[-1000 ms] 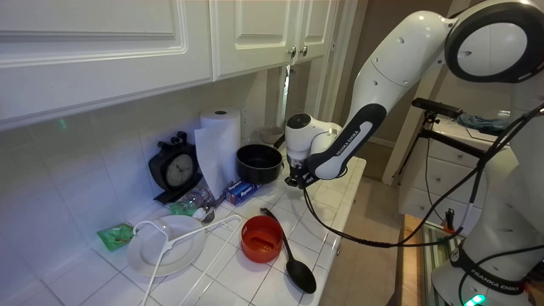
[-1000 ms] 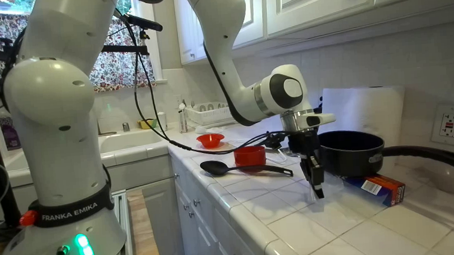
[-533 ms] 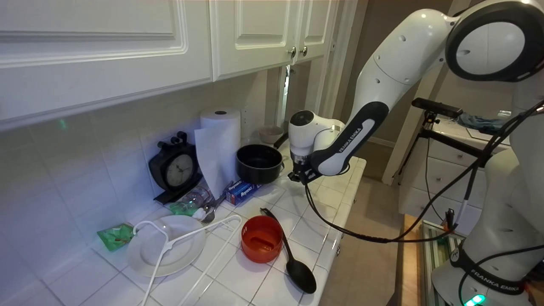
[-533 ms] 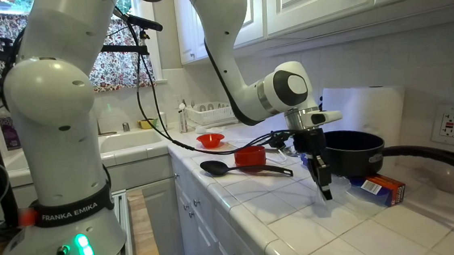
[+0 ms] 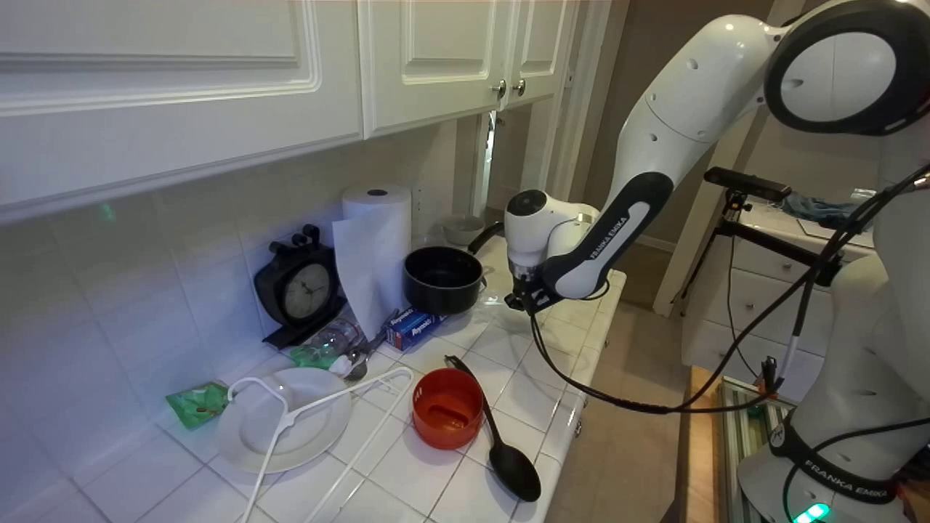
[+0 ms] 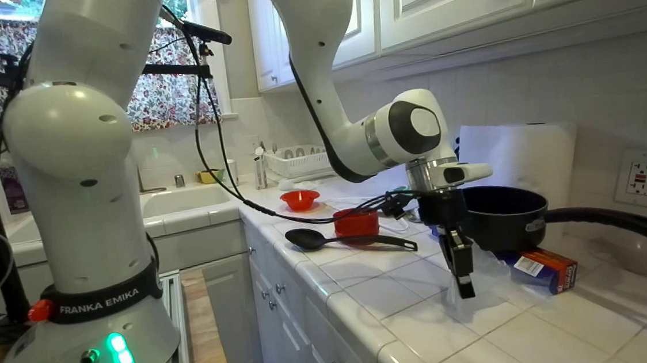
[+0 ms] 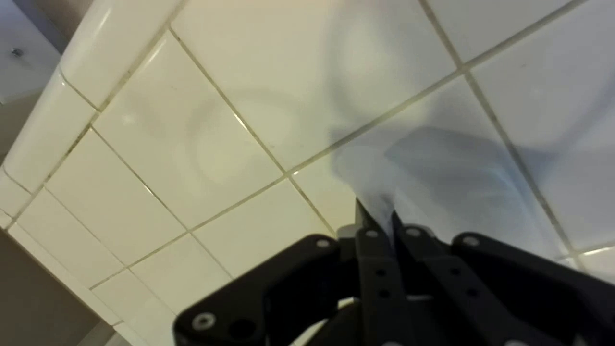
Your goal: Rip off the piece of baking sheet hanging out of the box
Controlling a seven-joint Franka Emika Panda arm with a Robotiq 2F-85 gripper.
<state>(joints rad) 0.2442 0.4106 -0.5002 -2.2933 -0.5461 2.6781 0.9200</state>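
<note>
Fingers (image 7: 377, 259) tight on the sheet (image 6: 489, 272) (translucent, rumpled), farther from the pot (image 6: 503, 231) than before.

I had white wall cabinets (image 5: 461, 29) over the counter (image 6: 427, 329) in both exterior views, with a tiled wall (image 5: 109, 319) between. The counter's pale tiles filled most of my wrist view, crossed by tan grout (image 7: 240, 202). In an exterior view I saw floral curtains (image 6: 167, 101) covering a window (image 6: 12, 10), daylight showing above them, and a white sink (image 6: 183, 201) below. In an exterior view I noticed bluish light on the tiles, a beige floor (image 5: 625, 457), door trim (image 5: 590, 43) and white drawers (image 5: 770, 290).
</note>
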